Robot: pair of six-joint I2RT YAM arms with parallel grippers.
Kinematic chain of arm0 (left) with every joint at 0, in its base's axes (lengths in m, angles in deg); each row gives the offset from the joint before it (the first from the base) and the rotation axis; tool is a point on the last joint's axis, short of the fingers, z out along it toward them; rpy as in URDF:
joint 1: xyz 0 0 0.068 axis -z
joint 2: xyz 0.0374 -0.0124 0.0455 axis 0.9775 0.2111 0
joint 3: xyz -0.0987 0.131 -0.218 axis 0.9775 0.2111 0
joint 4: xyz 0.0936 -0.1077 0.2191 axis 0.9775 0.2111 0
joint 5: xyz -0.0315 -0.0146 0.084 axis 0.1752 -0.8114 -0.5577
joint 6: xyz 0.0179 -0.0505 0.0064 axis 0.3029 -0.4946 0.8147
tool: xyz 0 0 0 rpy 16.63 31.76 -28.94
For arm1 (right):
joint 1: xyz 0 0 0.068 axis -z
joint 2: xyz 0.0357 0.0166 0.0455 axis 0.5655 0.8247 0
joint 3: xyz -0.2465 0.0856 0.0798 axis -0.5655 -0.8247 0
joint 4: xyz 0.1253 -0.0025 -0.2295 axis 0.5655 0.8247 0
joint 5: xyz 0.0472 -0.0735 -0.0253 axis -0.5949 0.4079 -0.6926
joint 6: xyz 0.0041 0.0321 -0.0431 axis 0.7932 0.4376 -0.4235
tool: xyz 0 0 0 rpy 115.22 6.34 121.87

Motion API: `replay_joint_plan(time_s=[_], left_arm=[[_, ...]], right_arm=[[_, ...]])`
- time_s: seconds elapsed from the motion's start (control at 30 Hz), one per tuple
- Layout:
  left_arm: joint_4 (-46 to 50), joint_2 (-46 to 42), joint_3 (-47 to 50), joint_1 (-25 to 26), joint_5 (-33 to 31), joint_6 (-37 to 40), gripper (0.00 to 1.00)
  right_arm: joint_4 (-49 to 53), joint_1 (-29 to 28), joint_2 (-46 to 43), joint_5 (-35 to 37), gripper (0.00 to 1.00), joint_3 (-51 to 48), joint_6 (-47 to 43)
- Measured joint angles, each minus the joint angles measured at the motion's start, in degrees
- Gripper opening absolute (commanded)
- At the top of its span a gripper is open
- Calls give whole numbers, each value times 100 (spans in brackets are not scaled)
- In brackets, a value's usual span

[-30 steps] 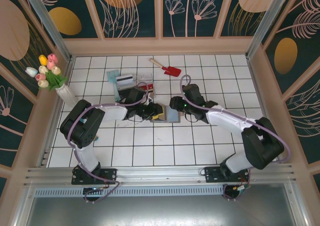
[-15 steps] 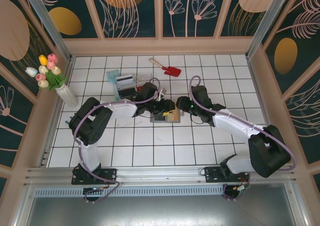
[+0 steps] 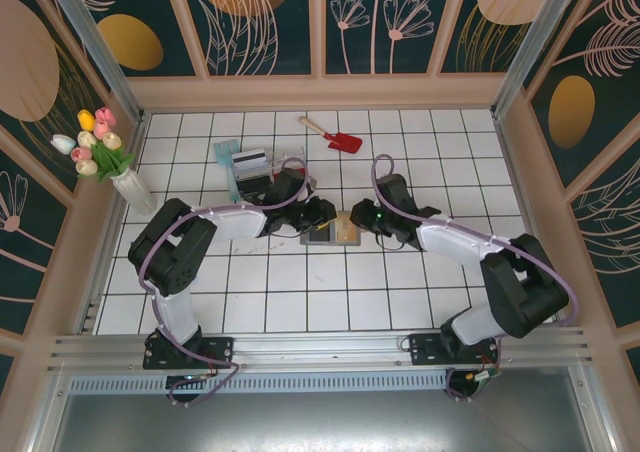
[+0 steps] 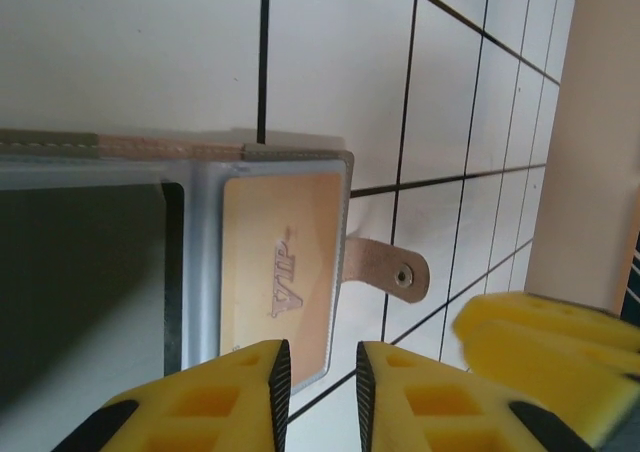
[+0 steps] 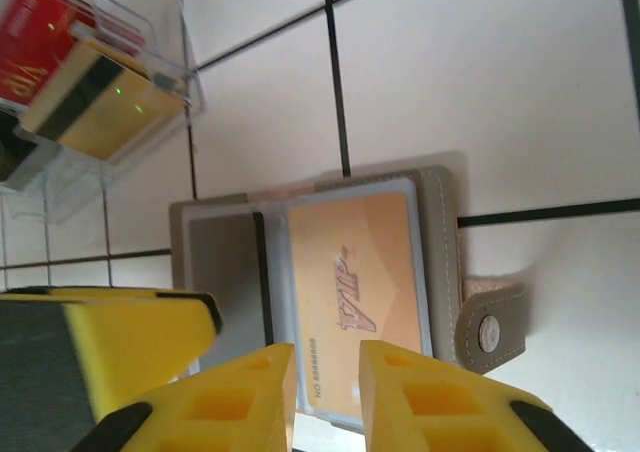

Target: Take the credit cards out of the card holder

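Note:
The card holder (image 3: 318, 237) lies open and flat on the tiled table between my two grippers. An orange credit card (image 4: 285, 262) marked VIP sits in its right panel (image 5: 352, 307), next to the snap tab (image 5: 488, 330). The other panel (image 5: 220, 272) looks dark and bare. My left gripper (image 4: 323, 384) hovers over the near corner of the holder, its jaws a narrow gap apart with nothing clamped. My right gripper (image 5: 327, 397) hangs over the card's lower edge, jaws likewise slightly apart. Both meet over the holder: left gripper (image 3: 322, 215), right gripper (image 3: 362, 219).
A clear divided tray (image 3: 262, 168) behind the left gripper holds a red card (image 5: 45, 37) and an orange card with a black stripe (image 5: 100, 107). A red toy shovel (image 3: 340, 138) lies at the back. A vase of tulips (image 3: 128, 184) stands far left.
Both pairs of jaws have narrowed in the last half second. The left gripper has drawn back a little to the left. The holder now lies flat between the grippers.

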State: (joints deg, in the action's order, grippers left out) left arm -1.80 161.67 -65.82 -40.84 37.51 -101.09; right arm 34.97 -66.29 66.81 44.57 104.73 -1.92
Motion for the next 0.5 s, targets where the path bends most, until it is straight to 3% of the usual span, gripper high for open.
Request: replay_joint_plan(time_s=[0.5], left_arm=[[413,507,-448,103,0,7,28]], right_arm=[[4,0,752,-81,14,35,31]])
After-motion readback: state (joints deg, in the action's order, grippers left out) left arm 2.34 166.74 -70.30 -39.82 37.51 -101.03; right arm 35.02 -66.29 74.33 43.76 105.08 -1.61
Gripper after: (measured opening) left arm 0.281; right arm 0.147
